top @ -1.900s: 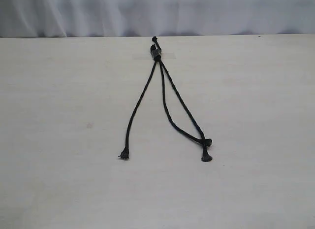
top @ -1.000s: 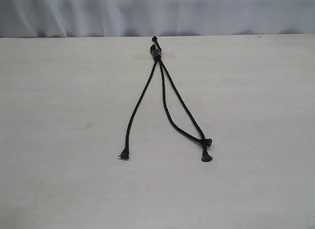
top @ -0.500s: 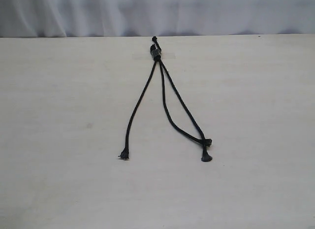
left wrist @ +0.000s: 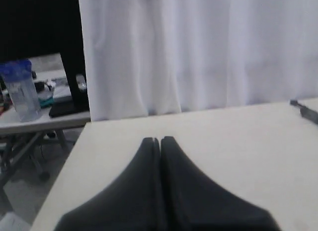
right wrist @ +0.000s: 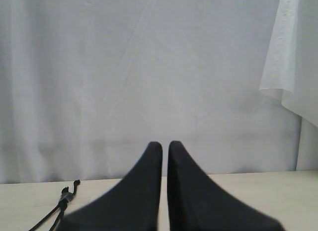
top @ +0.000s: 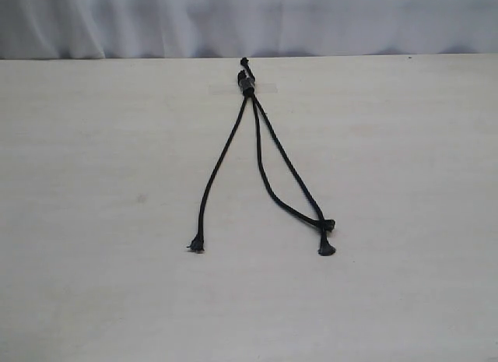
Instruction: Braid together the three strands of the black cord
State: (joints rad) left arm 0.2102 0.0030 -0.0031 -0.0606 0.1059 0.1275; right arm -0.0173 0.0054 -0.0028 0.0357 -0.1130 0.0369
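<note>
The black cord lies on the pale table, its bound, knotted end at the far middle. From it the three strands fan toward the near side. The left strand ends in a frayed knob. The middle strand and the right strand cross close to their knobs. Neither gripper shows in the exterior view. My left gripper is shut on nothing over the table's left part, with the cord's end far off. My right gripper is shut and empty, the cord's knot off to its side.
A pale strip of tape lies under the cord's knot. A white curtain hangs behind the table's far edge. In the left wrist view the table's side edge drops off beside a side table holding a blue-lidded container.
</note>
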